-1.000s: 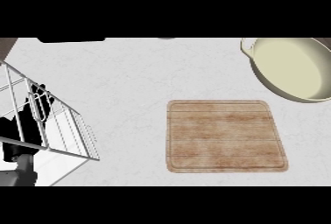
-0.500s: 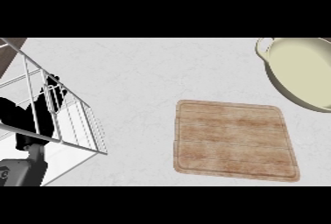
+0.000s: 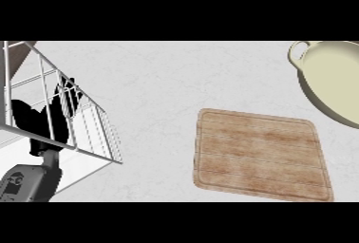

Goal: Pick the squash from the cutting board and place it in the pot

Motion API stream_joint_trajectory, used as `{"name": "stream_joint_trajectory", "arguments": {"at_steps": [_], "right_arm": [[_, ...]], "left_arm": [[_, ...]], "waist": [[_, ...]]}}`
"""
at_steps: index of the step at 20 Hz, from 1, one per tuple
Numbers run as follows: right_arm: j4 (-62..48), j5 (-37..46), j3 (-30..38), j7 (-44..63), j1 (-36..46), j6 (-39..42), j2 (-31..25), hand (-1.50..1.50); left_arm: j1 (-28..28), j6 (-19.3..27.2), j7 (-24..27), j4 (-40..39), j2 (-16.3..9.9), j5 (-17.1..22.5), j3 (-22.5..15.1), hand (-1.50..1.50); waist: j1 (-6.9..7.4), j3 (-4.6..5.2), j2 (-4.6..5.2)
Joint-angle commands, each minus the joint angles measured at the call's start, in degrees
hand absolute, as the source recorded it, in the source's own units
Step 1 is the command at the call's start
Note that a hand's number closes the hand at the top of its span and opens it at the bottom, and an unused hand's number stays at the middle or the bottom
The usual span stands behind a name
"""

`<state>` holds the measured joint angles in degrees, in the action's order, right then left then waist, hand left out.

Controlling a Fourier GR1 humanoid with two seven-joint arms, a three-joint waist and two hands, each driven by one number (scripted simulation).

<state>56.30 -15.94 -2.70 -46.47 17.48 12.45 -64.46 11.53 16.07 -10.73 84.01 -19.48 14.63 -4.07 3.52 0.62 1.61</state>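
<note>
- Head view: the cutting board (image 3: 261, 155) lies at about four o'clock, tilted, its top bare — no squash shows on it, nor anywhere else in view.
- The pot (image 3: 335, 80) sits at two o'clock, cut by the right edge, cream inside, with nothing in it.
- The left hand (image 3: 48, 115) shows at nine o'clock behind a white wire rack (image 3: 77, 118), fingers up and spread, holding nothing; the right hand is out of view.
- Judged step: the pick has not begun — the next move calls for finding the squash first, then bringing a hand over it.
</note>
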Motion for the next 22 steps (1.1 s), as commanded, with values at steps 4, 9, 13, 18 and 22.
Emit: {"name": "stream_joint_trajectory", "arguments": {"at_steps": [4,9,13,18,22], "right_arm": [[-8.64,14.34,-3.63,-2.23,8.18,-19.06,6.76,1.5],[-18.51,18.87,-5.9,-3.62,15.54,-18.74,9.92,1.5],[-24.87,21.38,-8.69,-1.45,20.37,-15.77,14.65,1.5],[-32.15,22.4,-10.37,-2.36,22.26,-7.69,16.81,-1.5],[-34.92,21.71,-10.73,-5.41,24.34,0.71,19.01,-1.5]], "left_arm": [[4.68,-1.3,2.42,3.08,0.32,-1.03,-1.15,0.0],[5.51,-1.73,2.07,3.7,0.46,-0.6,-0.96,0.0],[5.7,-0.63,2.23,2.3,1.02,-1.57,-1.11,0.0],[5.86,-2.04,3.24,1.91,1.19,-0.25,-0.45,0.0],[6.72,-1.97,1.87,1.84,-0.26,-0.29,0.52,0.0]], "waist": [[1.29,-0.83,-0.31],[1.89,-0.88,-0.17],[1.91,-0.86,-0.1],[2.15,-0.95,0.31],[1.44,-0.98,0.11]]}}
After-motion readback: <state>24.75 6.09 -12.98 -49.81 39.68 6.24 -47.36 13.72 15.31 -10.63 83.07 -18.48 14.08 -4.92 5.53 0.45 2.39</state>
